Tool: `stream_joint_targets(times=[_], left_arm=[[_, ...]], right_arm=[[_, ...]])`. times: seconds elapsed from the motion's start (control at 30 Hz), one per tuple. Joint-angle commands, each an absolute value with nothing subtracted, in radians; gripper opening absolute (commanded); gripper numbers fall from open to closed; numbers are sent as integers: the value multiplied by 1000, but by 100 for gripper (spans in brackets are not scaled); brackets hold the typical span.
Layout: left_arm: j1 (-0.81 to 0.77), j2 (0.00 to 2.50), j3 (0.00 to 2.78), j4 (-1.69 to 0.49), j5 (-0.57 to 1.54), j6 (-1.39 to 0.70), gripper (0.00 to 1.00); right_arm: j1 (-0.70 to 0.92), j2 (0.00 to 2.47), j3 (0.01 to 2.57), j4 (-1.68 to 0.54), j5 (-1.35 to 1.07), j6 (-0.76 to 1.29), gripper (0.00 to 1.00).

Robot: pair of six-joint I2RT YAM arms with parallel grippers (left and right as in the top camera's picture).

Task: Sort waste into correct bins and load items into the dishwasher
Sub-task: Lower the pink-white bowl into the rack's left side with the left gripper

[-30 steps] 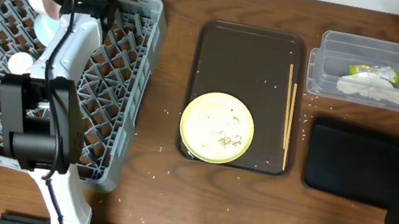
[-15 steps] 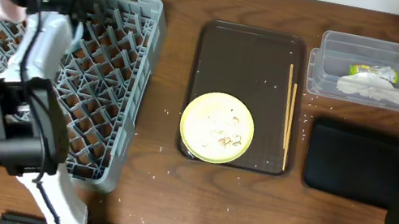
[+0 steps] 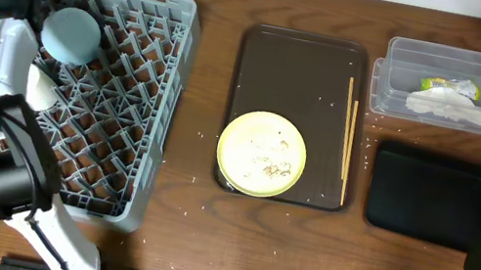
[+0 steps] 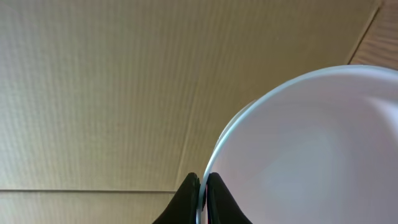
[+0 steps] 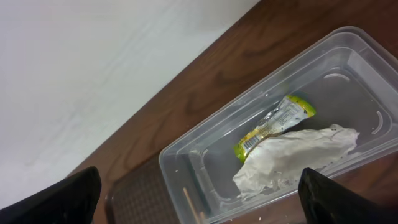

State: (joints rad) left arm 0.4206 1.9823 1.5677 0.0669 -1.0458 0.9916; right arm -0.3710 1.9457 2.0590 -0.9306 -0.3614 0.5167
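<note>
Wood tabletop (image 3: pixel 205 99) — latticed grey rack (image 3: pixel 132 76)

Right of rack (image 3: pixel 135 57), plate (image 3: pixel 261 154) lies on tray (image 3: pixel 300 76).

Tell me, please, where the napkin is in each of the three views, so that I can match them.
Overhead: the napkin lies at upper right, in the tub, just below the wrapper.
Left wrist: not in it; that view shows the pink bowl, gripped at its rim.
Right wrist: the napkin lies at lower right, in the tub, touching the wrapper.
Shared landmark: the tub with the wrapper in it.
</note>
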Motion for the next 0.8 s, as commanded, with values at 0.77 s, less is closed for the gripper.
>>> stream_joint_targets(times=[0.77], left_arm=[[498, 2053, 1568, 117, -909, 1096, 8]], right_arm=[[-379, 1928, 2061, -933, -355, 523, 99]])
